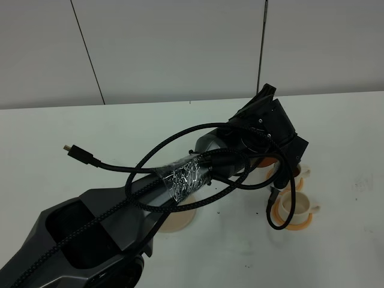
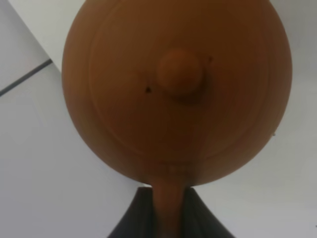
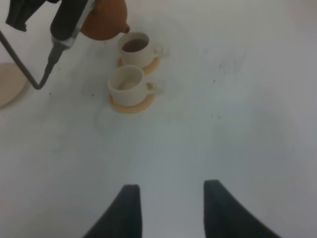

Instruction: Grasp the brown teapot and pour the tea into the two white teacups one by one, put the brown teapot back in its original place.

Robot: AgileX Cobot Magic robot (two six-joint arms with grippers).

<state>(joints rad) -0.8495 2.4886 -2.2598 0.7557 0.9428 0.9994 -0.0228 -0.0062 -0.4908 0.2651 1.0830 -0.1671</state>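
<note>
Closest to the high camera is the grey shell of the left arm [image 1: 90, 234], draped with looping black cables [image 1: 120, 168], reaching across the white table [image 1: 90, 132] toward the cups. Its wrist hides the left gripper [image 2: 168, 218] from that view. From its own camera I see the dark fingers [image 2: 131, 220] pressed against either side of the loop handle [image 2: 168, 203], so the grip is closed tight on the brown teapot [image 2: 173, 89]. The pot fills that view, lid knob [image 2: 181, 72] facing the lens.

From the right wrist camera I see the teapot held off the table, its spout [image 3: 124, 27] right at the rim of the teacup farther from the high camera [image 3: 136, 49]. That cup holds dark tea [image 3: 134, 44]. I cannot tell whether any is flowing. The nearer teacup [image 3: 128, 85] stands just beside it; it looks empty. Each sits on an orange coaster [image 3: 130, 105]. The pale trivet [image 1: 180, 222] lies bare, partly under the arm.

The right gripper [image 3: 171, 208] hangs over bare table, well apart from the cups, jaws spread wide with nothing between them.
</note>
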